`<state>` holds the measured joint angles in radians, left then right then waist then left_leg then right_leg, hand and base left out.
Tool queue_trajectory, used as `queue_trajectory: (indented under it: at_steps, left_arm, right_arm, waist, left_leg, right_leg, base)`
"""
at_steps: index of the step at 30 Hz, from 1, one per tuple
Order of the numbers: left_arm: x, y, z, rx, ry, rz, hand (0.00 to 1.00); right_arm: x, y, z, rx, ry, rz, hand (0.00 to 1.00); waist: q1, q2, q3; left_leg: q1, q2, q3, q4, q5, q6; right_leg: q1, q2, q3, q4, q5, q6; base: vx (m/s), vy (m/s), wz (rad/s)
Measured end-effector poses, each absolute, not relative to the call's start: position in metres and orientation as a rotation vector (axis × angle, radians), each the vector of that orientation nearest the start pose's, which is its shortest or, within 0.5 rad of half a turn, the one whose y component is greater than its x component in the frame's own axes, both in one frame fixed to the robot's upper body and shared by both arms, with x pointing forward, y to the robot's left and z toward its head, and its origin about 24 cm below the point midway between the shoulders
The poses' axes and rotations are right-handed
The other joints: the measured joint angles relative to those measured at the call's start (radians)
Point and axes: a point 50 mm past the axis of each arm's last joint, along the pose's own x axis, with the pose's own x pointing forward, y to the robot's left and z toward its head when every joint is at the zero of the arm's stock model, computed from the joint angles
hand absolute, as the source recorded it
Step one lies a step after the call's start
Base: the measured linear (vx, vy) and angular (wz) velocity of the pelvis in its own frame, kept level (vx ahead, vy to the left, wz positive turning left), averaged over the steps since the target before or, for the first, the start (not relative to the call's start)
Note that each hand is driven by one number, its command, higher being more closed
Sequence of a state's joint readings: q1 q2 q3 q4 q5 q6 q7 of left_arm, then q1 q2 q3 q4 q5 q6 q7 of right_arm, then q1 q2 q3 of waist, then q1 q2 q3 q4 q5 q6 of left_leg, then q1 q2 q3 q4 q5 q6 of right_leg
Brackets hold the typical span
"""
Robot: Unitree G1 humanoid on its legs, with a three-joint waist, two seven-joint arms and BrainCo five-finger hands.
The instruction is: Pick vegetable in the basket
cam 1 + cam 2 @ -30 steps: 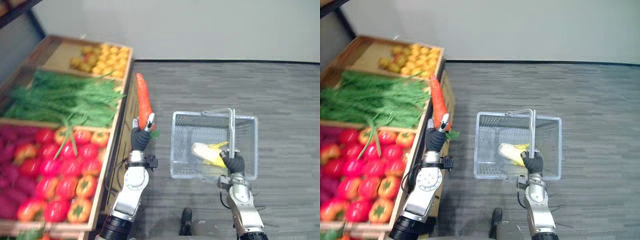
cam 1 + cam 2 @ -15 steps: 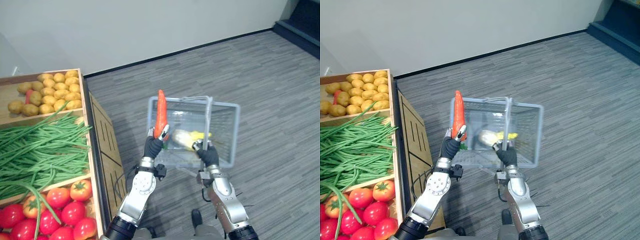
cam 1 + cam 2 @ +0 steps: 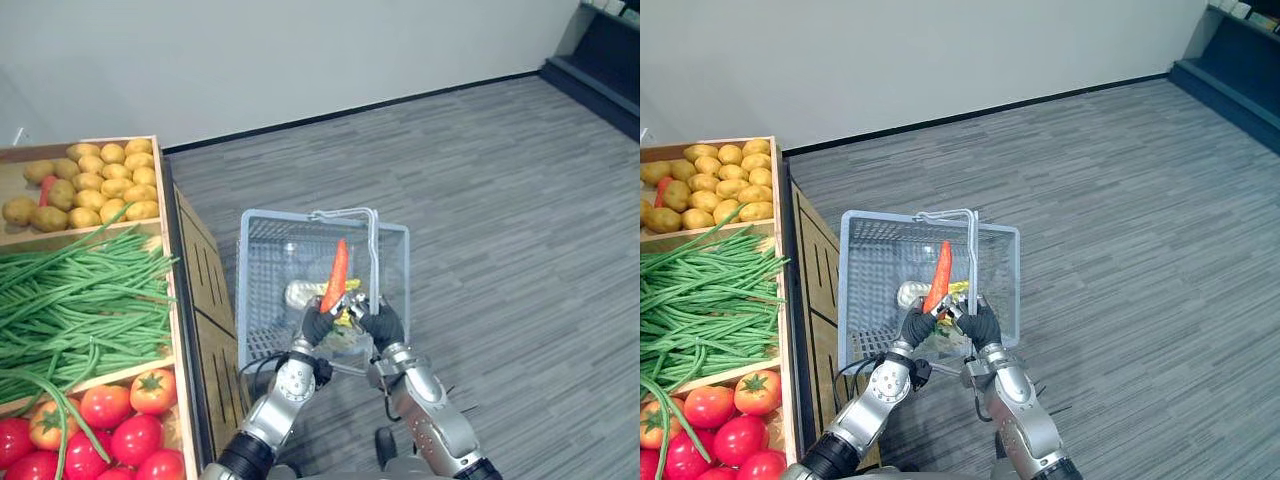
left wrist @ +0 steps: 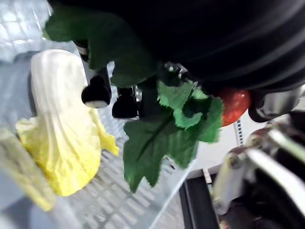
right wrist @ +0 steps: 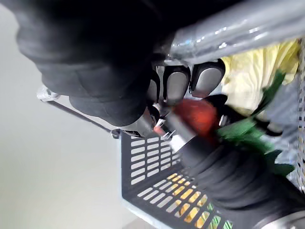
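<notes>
Holding the carrot (image 3: 336, 272) by its thick leafy end, the left hand (image 3: 318, 325) has its fingers curled round it, tip pointing up, above the basket (image 3: 262, 225) close to its near edge. It is not yet let go, so the carrot is in the hand and not lying in the basket. It is probably kept upright to clear the wire wall and the handle (image 3: 374, 255) just beside it.

The right hand (image 3: 383, 325) is closed round the handle's bar. It seems to be carrying the basket so the left hand has a steady target. The two hands are almost touching at the basket's near edge.

A pale yellow cabbage (image 3: 300, 294) lies on the basket bottom toward the near edge, under the carrot's green leaves (image 4: 162, 138).

My read is that the placing step is nearly done. The next move needs the carrot lowered or tipped and released without catching the handle (tight gap there).

The wooden stall (image 3: 200, 290) with potatoes (image 3: 85, 185), green beans (image 3: 80, 300) and tomatoes (image 3: 120, 400) stands just beside the basket's left side.
</notes>
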<state>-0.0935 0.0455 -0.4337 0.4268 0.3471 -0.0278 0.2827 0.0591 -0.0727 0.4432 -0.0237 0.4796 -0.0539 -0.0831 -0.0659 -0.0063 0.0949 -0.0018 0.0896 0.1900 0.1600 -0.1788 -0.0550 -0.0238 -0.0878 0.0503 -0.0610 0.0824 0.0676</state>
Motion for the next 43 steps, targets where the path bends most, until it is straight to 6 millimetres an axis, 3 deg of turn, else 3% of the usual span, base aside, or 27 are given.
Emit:
queue_trajectory:
  at_steps: [6, 12, 19, 24, 26, 28, 36, 43]
  left_arm:
    - [0.241, 0.07, -0.028, 0.538, 0.146, -0.233, 0.0]
    - [0.233, 0.069, -0.027, 0.533, 0.137, -0.252, 0.0]
    - [0.222, 0.067, -0.008, 0.482, 0.046, -0.282, 0.0]
    - [0.224, 0.077, 0.026, 0.322, -0.081, -0.192, 0.0]
    - [0.221, 0.097, 0.036, 0.252, -0.107, -0.095, 0.0]
    - [0.218, 0.11, 0.039, 0.223, -0.112, -0.041, 0.0]
    - [0.193, 0.158, 0.021, 0.016, 0.008, 0.132, 0.0]
    - [0.172, 0.194, -0.033, 0.026, 0.259, 0.227, 0.0]
  right_arm:
    - [0.22, -0.061, 0.036, 0.445, 0.104, 0.34, 1.0]
    - [0.214, -0.064, 0.028, 0.45, 0.133, 0.319, 1.0]
    - [0.205, -0.086, 0.013, 0.324, 0.154, 0.213, 1.0]
    - [0.207, -0.134, -0.007, 0.154, 0.199, -0.012, 1.0]
    - [0.201, -0.159, -0.02, 0.062, 0.256, -0.126, 1.0]
    - [0.198, -0.172, -0.027, 0.009, 0.288, -0.173, 1.0]
    - [0.179, -0.217, -0.047, -0.097, 0.396, -0.337, 1.0]
    - [0.163, -0.216, -0.069, -0.084, 0.507, -0.308, 1.0]
  waist:
    - [-0.003, 0.0, -0.001]
    - [-0.004, 0.0, -0.005]
    - [-0.001, -0.011, -0.016]
    - [0.0, -0.005, -0.025]
    - [0.0, 0.009, -0.042]
    - [0.003, 0.014, -0.047]
    - [0.028, 0.02, -0.051]
    - [0.031, 0.02, -0.051]
  left_leg:
    - [0.002, 0.002, -0.01, -0.009, 0.006, -0.002]
    - [0.007, 0.002, -0.024, -0.023, 0.019, -0.003]
    - [0.014, -0.002, -0.052, -0.059, 0.037, -0.014]
    - [0.016, 0.002, -0.068, -0.063, 0.046, -0.021]
    - [0.03, 0.002, -0.077, -0.083, 0.051, -0.02]
    - [0.034, 0.003, -0.078, -0.091, 0.052, -0.02]
    - [0.032, -0.003, -0.108, -0.087, 0.057, -0.016]
    - [0.034, -0.004, -0.12, -0.103, 0.089, -0.022]
  right_leg:
    - [0.003, 0.001, -0.014, 0.003, 0.0, 0.0]
    - [0.008, -0.001, -0.022, 0.004, -0.003, -0.005]
    - [0.02, -0.001, -0.025, 0.01, -0.04, -0.006]
    - [0.021, 0.006, -0.054, 0.01, -0.04, -0.004]
    - [0.031, 0.006, -0.075, 0.01, -0.04, -0.004]
    - [0.04, 0.006, -0.079, 0.01, -0.04, -0.004]
    - [0.057, -0.001, -0.113, 0.01, -0.04, -0.003]
    - [0.057, -0.003, -0.144, 0.01, -0.049, 0.006]
  base:
    - [0.0, -0.007, 0.06]
    - [-0.03, -0.014, 0.06]
    - [-0.03, -0.021, 0.11]
    - [0.03, -0.019, 0.11]
    - [0.05, -0.01, 0.12]
    - [0.02, 0.013, 0.07]
    - [-0.01, 0.013, 0.13]
    - [-0.06, -0.023, 0.06]
